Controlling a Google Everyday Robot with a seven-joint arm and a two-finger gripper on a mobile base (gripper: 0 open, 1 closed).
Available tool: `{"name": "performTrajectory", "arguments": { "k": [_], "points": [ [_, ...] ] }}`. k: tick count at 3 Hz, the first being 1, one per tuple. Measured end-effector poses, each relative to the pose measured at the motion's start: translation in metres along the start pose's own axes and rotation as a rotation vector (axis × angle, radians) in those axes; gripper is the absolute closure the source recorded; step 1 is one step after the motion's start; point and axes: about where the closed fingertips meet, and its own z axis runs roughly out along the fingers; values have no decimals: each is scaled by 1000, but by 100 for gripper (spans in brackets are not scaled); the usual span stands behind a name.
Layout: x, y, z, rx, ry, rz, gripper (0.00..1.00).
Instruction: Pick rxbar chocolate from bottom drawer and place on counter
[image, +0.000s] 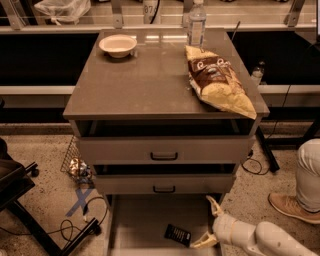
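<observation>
The rxbar chocolate (178, 234), a small flat dark bar, lies on the floor of the pulled-out bottom drawer (135, 225), right of its middle. My gripper (209, 222) comes in from the lower right on a white arm. It hangs over the drawer's right side, just right of the bar. Its pale fingers (215, 205) are spread apart and hold nothing. The lower finger's tip is close to the bar's right end. The counter (145, 80) is the cabinet's grey-brown top.
On the counter are a white bowl (117, 45), a water bottle (197, 24) and a brown-and-yellow chip bag (219, 81). A person's leg and shoe (295, 206) stand at the right. A chair base (30, 215), cables and a wire basket (74, 161) are at the left.
</observation>
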Motion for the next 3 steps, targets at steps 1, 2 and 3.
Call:
{"name": "performTrajectory", "arguments": {
  "k": [1, 2, 3],
  "points": [
    [54, 36, 43, -62, -20, 75, 0],
    [54, 36, 43, -62, -20, 75, 0],
    [68, 44, 74, -87, 49, 56, 0]
  ]
}}
